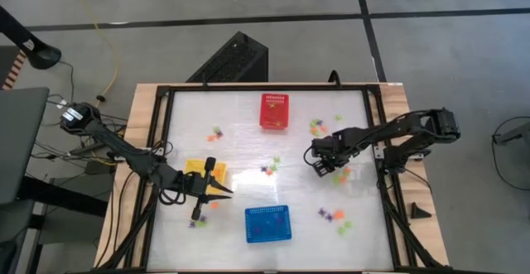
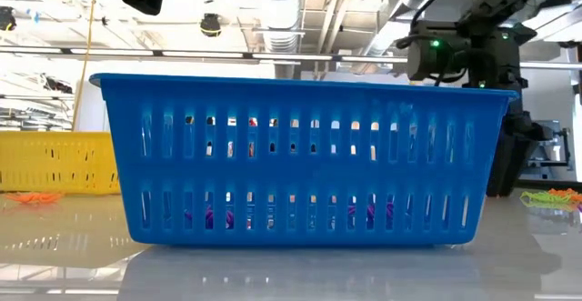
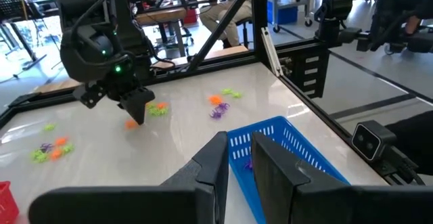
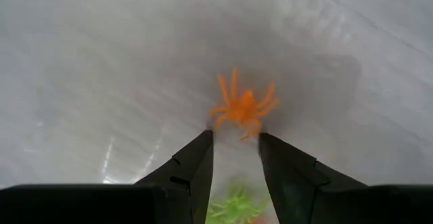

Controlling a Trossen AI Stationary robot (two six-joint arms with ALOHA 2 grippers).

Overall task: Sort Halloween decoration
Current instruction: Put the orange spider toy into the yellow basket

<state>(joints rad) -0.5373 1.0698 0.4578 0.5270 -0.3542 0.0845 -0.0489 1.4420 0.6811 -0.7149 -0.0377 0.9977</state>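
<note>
The decorations are tiny orange, purple and light green trinkets scattered over the white table (image 1: pixel 248 141). My right gripper (image 1: pixel 319 166) is right of centre, pointing down and open. In the right wrist view its fingertips (image 4: pixel 235 137) stand on either side of an orange spider (image 4: pixel 241 107) that lies flat on the table; a green trinket (image 4: pixel 233 204) lies farther back between the fingers. The left wrist view shows this gripper (image 3: pixel 135 109) over the orange spider (image 3: pixel 131 123). My left gripper (image 1: pixel 217 179) waits by the yellow basket (image 1: pixel 201 169), slightly open (image 3: pixel 238 149) and empty.
The red basket (image 1: pixel 274 111) stands at the far middle and the blue basket (image 1: pixel 267 223) at the near middle, with purple trinkets (image 2: pixel 209 217) inside it. More trinkets lie at the far right (image 1: pixel 319 126) and near right (image 1: pixel 331 217). A black frame (image 1: pixel 377 141) borders the table.
</note>
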